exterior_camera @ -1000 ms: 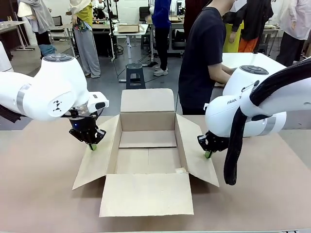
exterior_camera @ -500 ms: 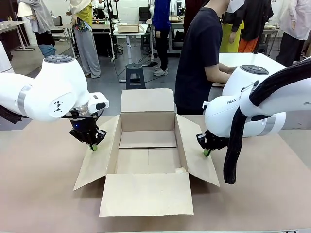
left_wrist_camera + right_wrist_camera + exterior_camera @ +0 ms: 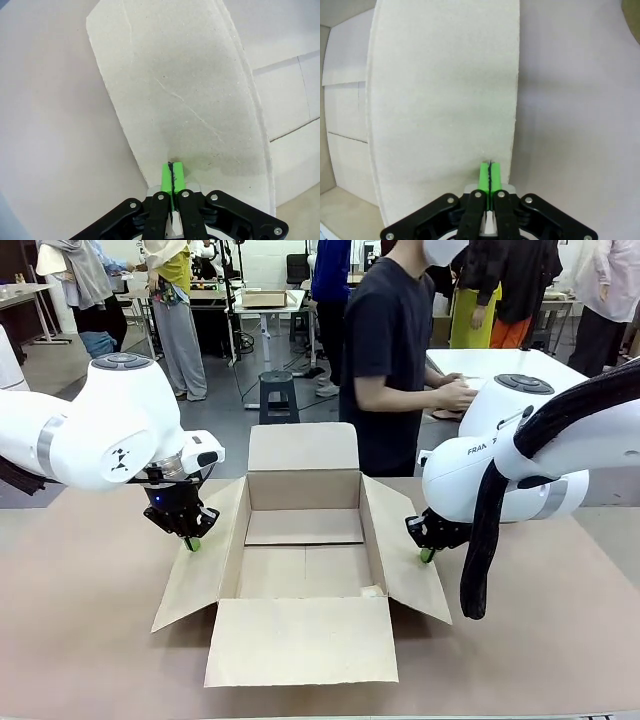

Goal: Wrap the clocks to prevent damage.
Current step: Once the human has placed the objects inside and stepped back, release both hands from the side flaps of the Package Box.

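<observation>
Left claw [image 3: 192,543]: closed, green pads together, tip on the left flap [image 3: 200,565]
Right claw [image 3: 428,557]: closed, tip on the right flap [image 3: 405,565]
Box [image 3: 305,490]: open on the table [image 3: 80,640], between both arms

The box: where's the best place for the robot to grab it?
Probably by the left side flap, at its outer edge, coming in from outside the box. The flap is a thin sheet splayed outward and sloping down, so two fingers could pinch its edge. The whole box looks too wide to hold.

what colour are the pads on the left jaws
Bright green pads, clearest in the left wrist view.
</observation>
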